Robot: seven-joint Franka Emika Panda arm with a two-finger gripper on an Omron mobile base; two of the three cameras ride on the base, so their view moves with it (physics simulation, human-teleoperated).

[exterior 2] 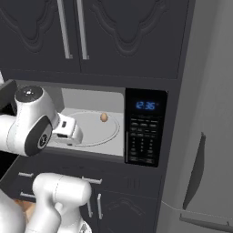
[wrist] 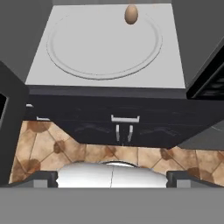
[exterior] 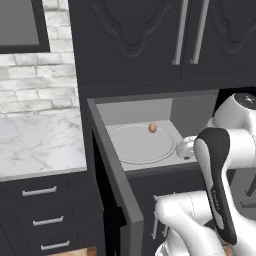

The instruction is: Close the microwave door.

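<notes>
The microwave (exterior 2: pixel 145 132) is built in under dark cabinets, and its light-grey cavity (exterior: pixel 140 112) lies open. An egg-like brown object (exterior: pixel 152 128) (exterior 2: pixel 103 117) (wrist: pixel 131 14) rests near the back of the round turntable (exterior: pixel 140 147) (wrist: pixel 105 43). The microwave door (exterior: pixel 112 170) is swung out toward me on the left, dark inner face showing; its edge also appears at the left in the hand view (wrist: pixel 11 109). My hand (exterior: pixel 185 147) (exterior 2: pixel 68 129) hovers in front of the cavity's lower edge, to the right of the door. My gripper (wrist: pixel 112 179) is open, its fingertips (wrist: pixel 43 178) wide apart and holding nothing.
Carved dark cabinet doors with silver bar handles (exterior: pixel 179 30) hang above. A marble counter (exterior: pixel 35 145) with drawers (exterior: pixel 40 191) lies left of the door. The tall grey fridge (exterior 2: pixel 205 136) stands on the right. Drawers (wrist: pixel 124 119) and tiled floor (wrist: pixel 131 153) are below the microwave.
</notes>
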